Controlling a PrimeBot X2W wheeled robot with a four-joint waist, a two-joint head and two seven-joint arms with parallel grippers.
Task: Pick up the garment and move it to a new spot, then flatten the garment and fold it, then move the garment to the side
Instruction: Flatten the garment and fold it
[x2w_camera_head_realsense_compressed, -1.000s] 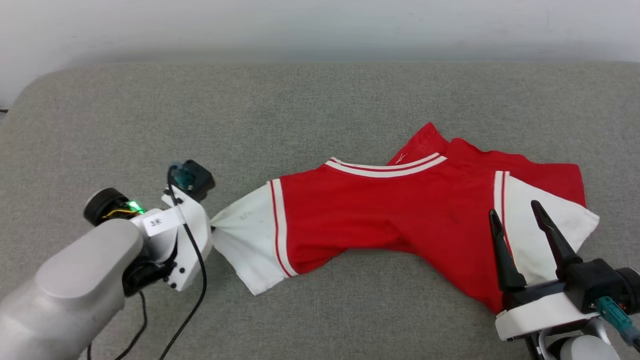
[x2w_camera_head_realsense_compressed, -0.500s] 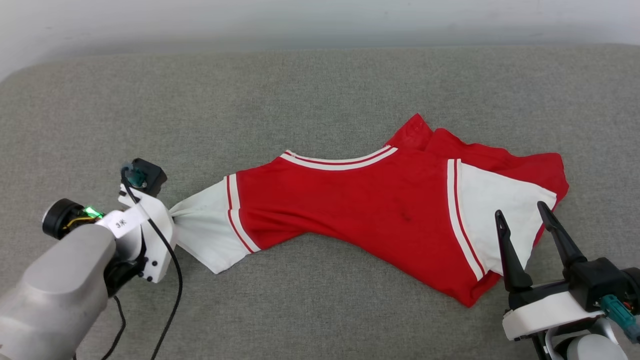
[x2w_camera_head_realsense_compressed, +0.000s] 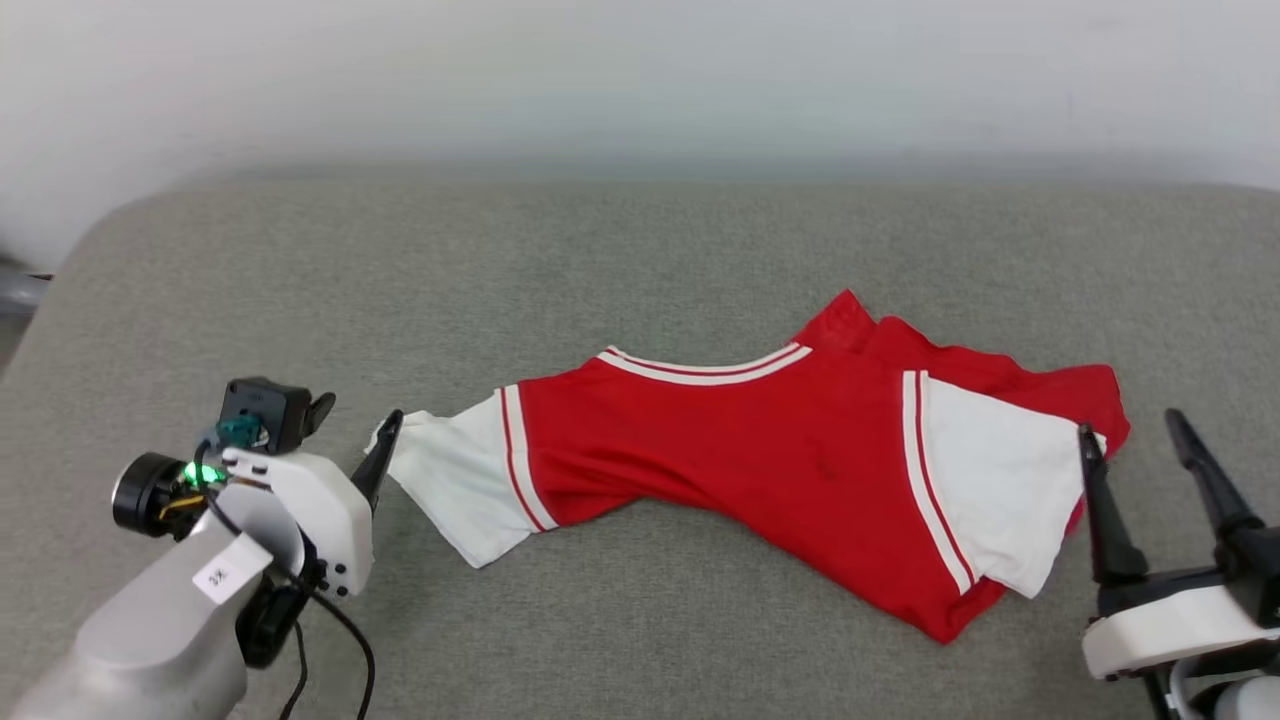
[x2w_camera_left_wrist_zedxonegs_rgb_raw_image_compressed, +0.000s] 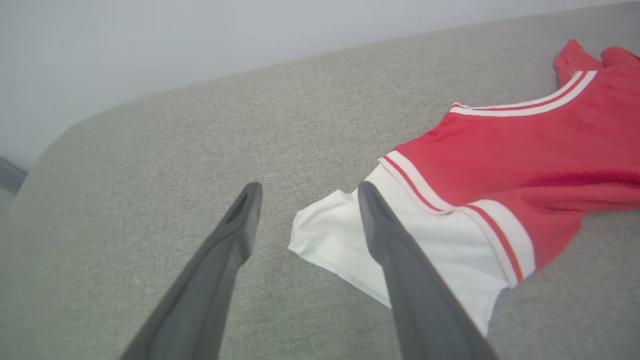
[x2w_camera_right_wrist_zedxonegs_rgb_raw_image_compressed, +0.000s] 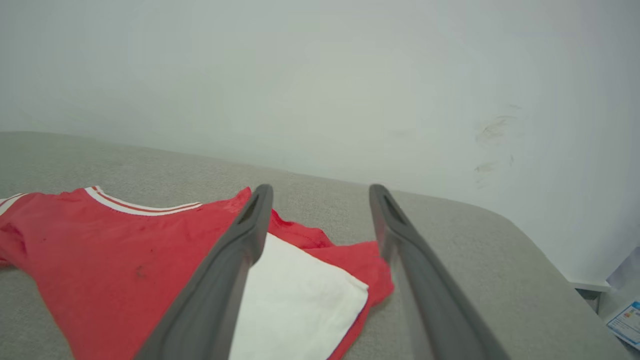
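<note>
Lying just right of the left gripper (x2w_camera_left_wrist_zedxonegs_rgb_raw_image_compressed: 305, 187), the shirt (x2w_camera_head_realsense_compressed: 740, 440) stretches toward the right gripper (x2w_camera_head_realsense_compressed: 1130, 425); both gape wide, empty. Left arm's tag (x2w_camera_head_realsense_compressed: 222, 575): unreadable.

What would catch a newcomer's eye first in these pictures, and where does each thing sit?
The red garment with white sleeves stands out, lying rumpled across the middle and right of the grey cushion. At its left sleeve tip, the left gripper is open and holds nothing. The right gripper, also open, is by the other sleeve at lower right.
</note>
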